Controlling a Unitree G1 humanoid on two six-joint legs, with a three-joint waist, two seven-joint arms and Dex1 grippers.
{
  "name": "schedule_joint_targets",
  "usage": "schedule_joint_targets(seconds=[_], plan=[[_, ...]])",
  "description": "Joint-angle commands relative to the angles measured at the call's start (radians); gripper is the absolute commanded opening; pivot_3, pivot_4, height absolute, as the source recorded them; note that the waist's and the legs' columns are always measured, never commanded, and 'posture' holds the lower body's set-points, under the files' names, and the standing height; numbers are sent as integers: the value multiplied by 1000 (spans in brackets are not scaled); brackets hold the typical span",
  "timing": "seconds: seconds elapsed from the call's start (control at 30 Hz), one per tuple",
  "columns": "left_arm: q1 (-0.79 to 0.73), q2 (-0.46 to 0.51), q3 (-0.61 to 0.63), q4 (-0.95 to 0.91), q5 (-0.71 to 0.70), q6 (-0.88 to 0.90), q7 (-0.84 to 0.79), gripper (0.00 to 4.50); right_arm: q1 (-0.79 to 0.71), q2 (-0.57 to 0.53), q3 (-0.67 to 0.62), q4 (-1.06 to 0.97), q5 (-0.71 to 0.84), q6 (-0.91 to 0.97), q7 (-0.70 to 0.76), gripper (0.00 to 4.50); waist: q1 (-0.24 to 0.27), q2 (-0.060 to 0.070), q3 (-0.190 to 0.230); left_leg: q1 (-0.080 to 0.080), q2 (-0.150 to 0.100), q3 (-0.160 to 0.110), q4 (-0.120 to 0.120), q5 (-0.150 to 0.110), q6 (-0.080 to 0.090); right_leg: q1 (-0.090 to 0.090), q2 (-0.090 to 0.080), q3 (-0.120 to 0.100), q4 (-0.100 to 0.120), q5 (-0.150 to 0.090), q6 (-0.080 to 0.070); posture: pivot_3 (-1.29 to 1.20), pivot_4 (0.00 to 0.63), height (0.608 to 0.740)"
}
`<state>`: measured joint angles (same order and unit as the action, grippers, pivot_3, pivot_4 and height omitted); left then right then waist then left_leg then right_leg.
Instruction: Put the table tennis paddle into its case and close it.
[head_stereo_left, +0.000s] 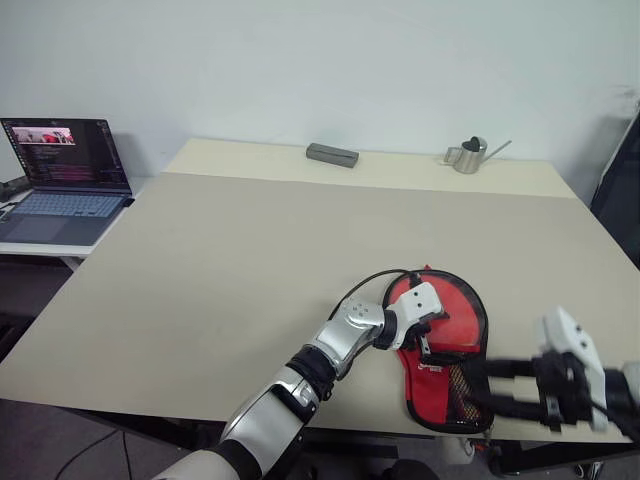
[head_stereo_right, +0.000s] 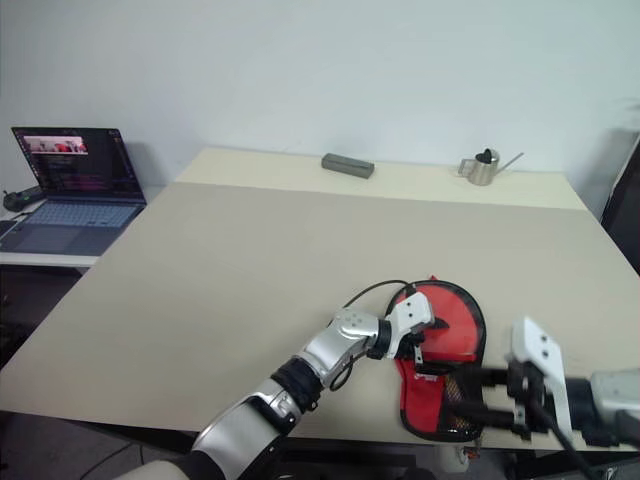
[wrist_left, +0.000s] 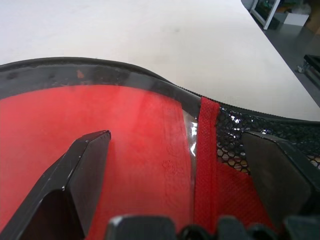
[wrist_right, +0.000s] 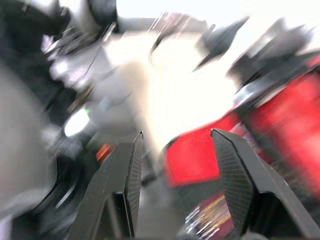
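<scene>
Across the middle of the room sits the big beige worktop (head_stereo_left: 250, 260), and most of it is bare, so there's loads of open surface toward the far edge and the left side. Everything that matters is crowded against the near edge, toward the near right corner.

So the case (head_stereo_left: 455, 330) lies flat there, red side up with the black mesh pocket showing. Its long axis runs roughly from the far edge to the near edge: the round wide end points toward the far edge, the narrow handle end points at the near edge and sits right at the lip, maybe slightly over it, hard to say. Can't see the paddle itself anywhere, so no idea from this whether it's inside.

Left tool (head_stereo_left: 425, 335) is down on the red face of the case, reaching in from the left. In the left wrist view its two black fingers (wrist_left: 75, 180) are spread wide with the red fabric and the mesh pocket between them, not pinching anything.

Right tool (head_stereo_right: 478, 398) hangs at the near right corner, just beside the narrow end of the case, fingers pointing left at it. Its fingers (wrist_right: 125, 175) stand apart with a clear gap and the narrow end of the case in between, not pinched.

Off along the far edge, well apart from all this: a dark grey bar-shaped thing (head_stereo_left: 332, 154) near the middle and a little metal watering can (head_stereo_left: 468, 155) further right. An open laptop (head_stereo_left: 62, 180) sits on a separate desk past the left edge.
</scene>
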<state>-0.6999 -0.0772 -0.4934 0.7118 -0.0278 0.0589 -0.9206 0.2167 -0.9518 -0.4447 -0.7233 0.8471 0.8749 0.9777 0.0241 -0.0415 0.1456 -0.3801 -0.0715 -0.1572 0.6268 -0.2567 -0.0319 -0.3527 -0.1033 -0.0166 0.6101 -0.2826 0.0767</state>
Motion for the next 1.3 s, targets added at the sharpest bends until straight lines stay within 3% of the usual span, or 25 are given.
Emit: schedule_joint_targets(seconds=[0.03,0.13,0.27,0.37,0.67,0.83,0.97,1.2,1.3], plan=[[74,88,5,2,50,113,8,4500,-58,19,30,48,-10,-36,-35,2315,-2,6,4,0,0,0,-1,0,0,-1,0,0,0,0,1,0,150,740],[112,118,25,-232,-18,189,-55,4500,-174,39,96,159,-9,-48,-35,2315,-16,14,10,-1,-1,3,-1,2,8,-3,3,1,3,8,12,0,150,740],[134,143,51,-376,-51,254,-49,4500,-275,55,142,284,-20,-65,-13,2315,-12,25,18,-8,-3,4,-1,1,9,-12,4,3,5,8,11,0,150,740],[150,182,91,-472,-82,269,-49,4500,-339,62,176,369,-48,-98,10,2315,-7,25,21,-16,-4,5,1,2,7,-22,2,4,10,9,6,0,150,740],[282,387,440,-828,-296,377,35,4500,-596,135,285,766,-243,-327,68,2315,-18,25,41,-19,-5,7,2,3,5,-29,1,6,18,8,4,0,150,740],[305,484,577,-871,-329,376,94,4500,-733,176,320,1063,-370,-512,109,2315,-18,25,42,-19,-5,8,3,3,4,-30,0,6,18,8,3,0,150,740],[311,528,618,-920,-330,395,138,4500,-858,193,329,1318,-442,-632,149,2315,-22,25,42,-20,-5,10,3,3,4,-31,0,7,18,8,3,0,150,740],[296,577,588,-939,-285,395,194,4500,-1055,205,337,1634,-548,-790,165,2315,-27,25,42,-20,-4,17,3,3,4,-32,0,9,20,8,3,0,150,740],[317,585,586,-913,-274,381,208,4500,-1085,217,343,1657,-575,-821,174,2315,-30,25,42,-20,-4,19,3,3,4,-32,0,10,20,8,2,0,150,740]])
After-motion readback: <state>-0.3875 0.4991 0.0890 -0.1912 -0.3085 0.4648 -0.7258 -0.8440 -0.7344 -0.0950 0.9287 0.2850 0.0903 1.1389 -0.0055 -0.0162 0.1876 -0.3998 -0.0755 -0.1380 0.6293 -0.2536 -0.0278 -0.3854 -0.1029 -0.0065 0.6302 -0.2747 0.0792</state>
